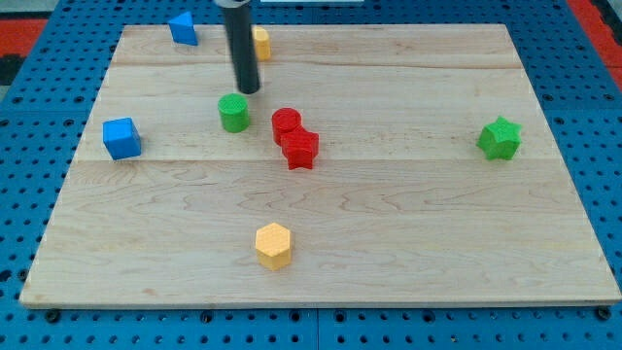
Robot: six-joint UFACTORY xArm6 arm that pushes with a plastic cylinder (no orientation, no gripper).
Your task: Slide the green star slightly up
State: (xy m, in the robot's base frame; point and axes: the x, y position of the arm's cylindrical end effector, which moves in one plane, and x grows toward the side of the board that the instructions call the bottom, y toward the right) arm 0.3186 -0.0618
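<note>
Wooden board (389, 224), green star (500, 138) near right edge, my tip (249, 89) just left of centre, no pincer visible.

The green star (500, 138) lay flat on the wooden board (389, 214), near the view's right edge at mid-height, well apart from every other block and untouched.
</note>
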